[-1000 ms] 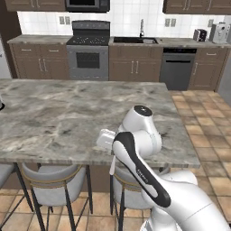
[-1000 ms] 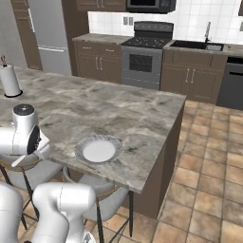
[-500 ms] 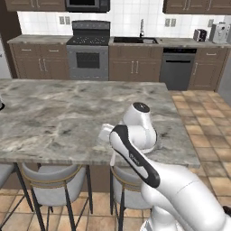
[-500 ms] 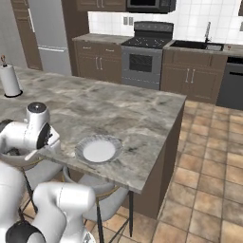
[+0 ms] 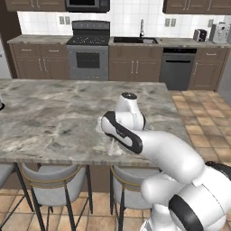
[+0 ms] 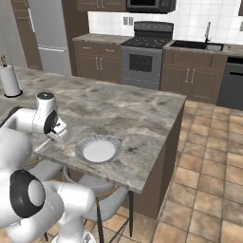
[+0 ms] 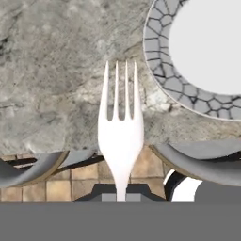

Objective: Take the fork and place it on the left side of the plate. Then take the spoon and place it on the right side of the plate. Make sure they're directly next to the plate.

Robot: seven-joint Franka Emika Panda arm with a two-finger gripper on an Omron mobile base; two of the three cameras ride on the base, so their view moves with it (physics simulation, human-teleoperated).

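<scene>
— Fork (image 7: 120, 132) first: what is it like?

— Slim, smooth and pale, four thin tines over a broad neck that narrows to a thin handle. It stands upright in the centre of the hand view, its handle running down between the fingertips of the gripper (image 7: 121, 195), which is closed tight on it. The tines lie over the marble counter (image 7: 52, 70), near its front edge.

— And the plate (image 7: 162, 61)?

— Round and shallow, with a plain white centre and a wide grey rim patterned like cracked stone. It fills the upper right of the hand view, just beside the tines, not touching them.

— How is the arm posed?

— In the right base view it reaches from the lower left, its hand at the counter's near edge to the left of the plate (image 6: 98, 150). In the left base view the forearm crosses the centre, and the fork (image 5: 111, 146) hangs pale below the wrist, over the counter (image 5: 45, 117).
</scene>
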